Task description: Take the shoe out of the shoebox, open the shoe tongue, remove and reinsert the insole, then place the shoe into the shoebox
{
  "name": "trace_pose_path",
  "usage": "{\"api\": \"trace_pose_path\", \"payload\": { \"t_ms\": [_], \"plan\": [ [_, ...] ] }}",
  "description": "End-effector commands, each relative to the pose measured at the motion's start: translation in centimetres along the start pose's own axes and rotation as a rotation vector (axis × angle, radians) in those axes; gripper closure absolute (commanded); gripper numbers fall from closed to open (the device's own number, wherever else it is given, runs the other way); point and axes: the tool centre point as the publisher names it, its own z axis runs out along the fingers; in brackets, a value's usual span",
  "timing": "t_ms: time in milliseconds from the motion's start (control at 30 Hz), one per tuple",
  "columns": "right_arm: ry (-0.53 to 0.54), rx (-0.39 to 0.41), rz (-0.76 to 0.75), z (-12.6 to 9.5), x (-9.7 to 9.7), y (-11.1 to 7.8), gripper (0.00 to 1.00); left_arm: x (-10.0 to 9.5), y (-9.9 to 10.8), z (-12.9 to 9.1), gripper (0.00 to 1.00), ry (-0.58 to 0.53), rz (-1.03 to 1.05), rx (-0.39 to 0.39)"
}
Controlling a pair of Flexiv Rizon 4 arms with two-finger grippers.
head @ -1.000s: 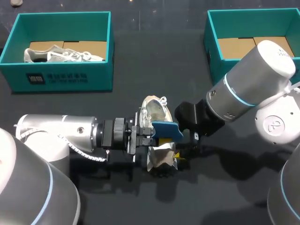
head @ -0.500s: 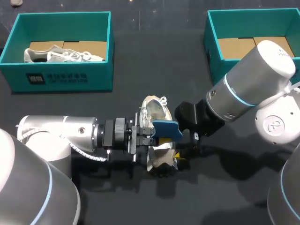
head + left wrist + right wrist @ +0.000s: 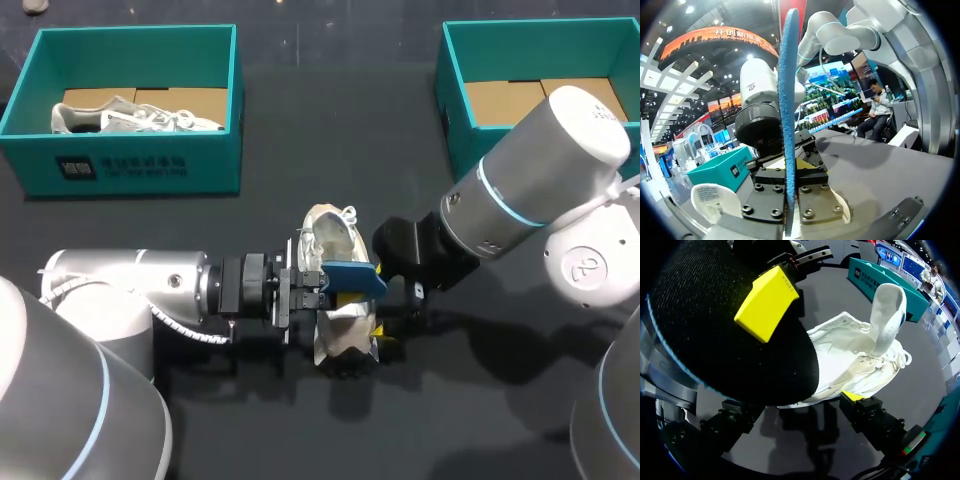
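Note:
A white shoe [image 3: 330, 232] lies on the dark table at the centre, tongue [image 3: 886, 315] lifted. My left gripper [image 3: 322, 283] comes in from the left and is shut on a blue insole [image 3: 352, 277], held just above the shoe. In the left wrist view the insole [image 3: 788, 100] stands edge-on between the shut fingers of that gripper [image 3: 790, 170]. My right gripper [image 3: 380, 310] is at the shoe's right side and is open. In the right wrist view the shoe [image 3: 855, 360] lies ahead of the right gripper [image 3: 795, 407], and the insole's dark underside [image 3: 715, 340] hides one finger.
A teal shoebox [image 3: 130, 165] at the back left holds a second white shoe [image 3: 130, 117]. Another teal shoebox [image 3: 450, 90] stands at the back right, with only its cardboard floor showing. My right arm [image 3: 530, 190] crosses in front of that box.
The insole in my left gripper has shifted very slightly over the shoe. My left arm has moved slightly; my right arm stays where it was.

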Motion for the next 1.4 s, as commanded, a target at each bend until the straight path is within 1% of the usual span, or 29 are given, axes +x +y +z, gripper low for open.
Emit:
{"api": "trace_pose_path", "payload": {
  "t_ms": [33,433,733,1167,1400],
  "plan": [
    [-0.003,0.002,0.000,0.1,0.1,0.0,0.00,-0.1,0.8,0.3,1.00,-0.009,0.009,0.012],
    [-0.003,0.002,0.000,0.1,0.1,0.0,0.00,-0.4,1.4,-0.3,1.00,-0.043,0.027,0.017],
    [-0.003,0.002,0.000,0.1,0.1,0.0,0.00,-0.6,1.8,-0.8,1.00,-0.030,0.040,0.060],
    [-0.003,0.002,0.000,0.1,0.1,0.0,0.00,-0.8,3.7,-0.8,1.00,-0.031,0.109,0.034],
    [-0.003,0.002,0.000,0.1,0.1,0.0,0.00,-0.9,5.1,-1.0,1.00,-0.021,0.129,0.028]
  ]
}}
